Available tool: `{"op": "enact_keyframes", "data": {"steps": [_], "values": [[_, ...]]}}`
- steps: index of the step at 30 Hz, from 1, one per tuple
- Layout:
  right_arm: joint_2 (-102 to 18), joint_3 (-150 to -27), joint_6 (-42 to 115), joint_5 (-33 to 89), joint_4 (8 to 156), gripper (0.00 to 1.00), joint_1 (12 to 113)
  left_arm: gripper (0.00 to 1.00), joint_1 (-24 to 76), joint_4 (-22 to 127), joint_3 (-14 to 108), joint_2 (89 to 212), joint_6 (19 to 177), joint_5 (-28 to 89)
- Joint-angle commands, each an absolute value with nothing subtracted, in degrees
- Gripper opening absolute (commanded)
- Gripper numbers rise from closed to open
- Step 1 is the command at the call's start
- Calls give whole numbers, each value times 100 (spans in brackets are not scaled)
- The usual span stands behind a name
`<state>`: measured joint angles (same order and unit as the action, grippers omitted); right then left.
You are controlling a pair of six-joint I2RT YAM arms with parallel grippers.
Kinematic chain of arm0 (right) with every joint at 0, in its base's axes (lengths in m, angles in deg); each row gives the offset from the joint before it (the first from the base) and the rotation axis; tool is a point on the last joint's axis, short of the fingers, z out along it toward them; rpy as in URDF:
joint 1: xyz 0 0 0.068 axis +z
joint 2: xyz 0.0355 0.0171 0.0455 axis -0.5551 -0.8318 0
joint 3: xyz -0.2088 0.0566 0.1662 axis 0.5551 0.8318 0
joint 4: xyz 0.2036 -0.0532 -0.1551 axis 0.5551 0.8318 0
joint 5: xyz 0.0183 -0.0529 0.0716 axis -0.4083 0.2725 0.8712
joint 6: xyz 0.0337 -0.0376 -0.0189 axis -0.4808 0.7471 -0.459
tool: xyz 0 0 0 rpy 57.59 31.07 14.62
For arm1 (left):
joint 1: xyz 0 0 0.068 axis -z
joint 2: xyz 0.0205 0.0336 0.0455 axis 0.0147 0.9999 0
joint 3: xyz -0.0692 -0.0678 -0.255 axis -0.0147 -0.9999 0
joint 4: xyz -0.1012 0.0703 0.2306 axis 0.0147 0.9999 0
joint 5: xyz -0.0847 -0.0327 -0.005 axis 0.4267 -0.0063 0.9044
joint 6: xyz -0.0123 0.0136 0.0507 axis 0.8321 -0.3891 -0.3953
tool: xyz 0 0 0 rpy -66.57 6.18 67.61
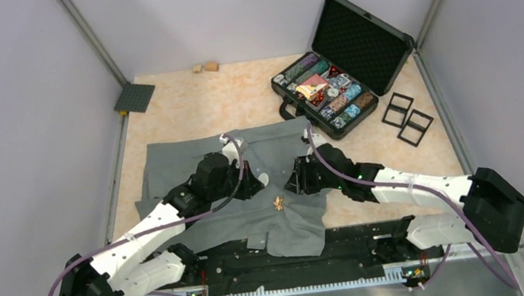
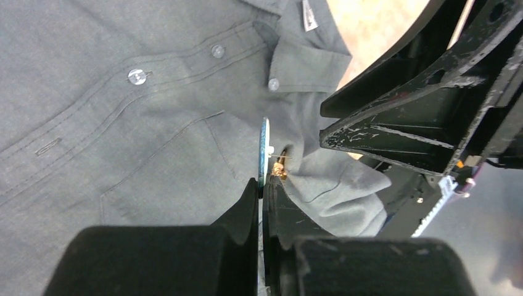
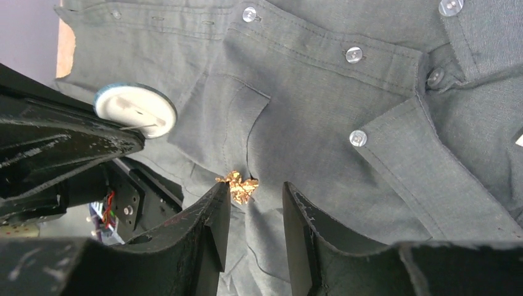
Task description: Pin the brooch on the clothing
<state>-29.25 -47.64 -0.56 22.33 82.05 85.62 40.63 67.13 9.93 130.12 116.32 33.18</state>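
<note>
**A:** Shirt status?

**B:** Grey shirt (image 1: 179, 165) spread mid-table (image 1: 238, 98), a bit rumpled. It has pale buttons (image 3: 354, 54) and a chest pocket (image 3: 216, 123). The gold brooch (image 1: 279, 204) lies on it, at 6 o'clock of the gap between both claws.

**A:** Claws?

**B:** Left claw (image 2: 262, 185) is clamped on a white disc (image 2: 264, 148). Right claw (image 3: 256, 188) is part open and grips nothing; the brooch is just off its tips at 12.

**A:** View differences?

**B:** Left wrist sees the disc edge-on. Right wrist shows its flat face at 10 o'clock and the brooch at the pocket's lower edge. Only the top view has the open chip case (image 1: 358, 40), at 1 o'clock.
</note>
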Motion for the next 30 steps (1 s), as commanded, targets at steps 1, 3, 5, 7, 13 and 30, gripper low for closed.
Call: {"op": "enact_keyframes", "data": {"steps": [1,3,5,7,13,30], "values": [[-3115,-5162,-128,1744,8313,38,8801,0,4238,6836,1235,13173,11368,2794],[-3171,-5163,-169,1679,8281,37,8881,0,4313,6824,1241,13233,11359,2747],[-3241,-5179,-206,1627,8268,36,8952,0,4416,6807,1238,13284,11386,2658],[-3331,-5217,-204,1612,8268,35,8985,0,4532,6804,1249,13369,11434,2571],[-3652,-5400,-135,1627,8336,35,9088,0,4759,6712,1261,13666,11521,2506],[-3870,-5513,-89,1566,8438,29,9131,0,5055,6751,1456,14036,11425,2060]]}}
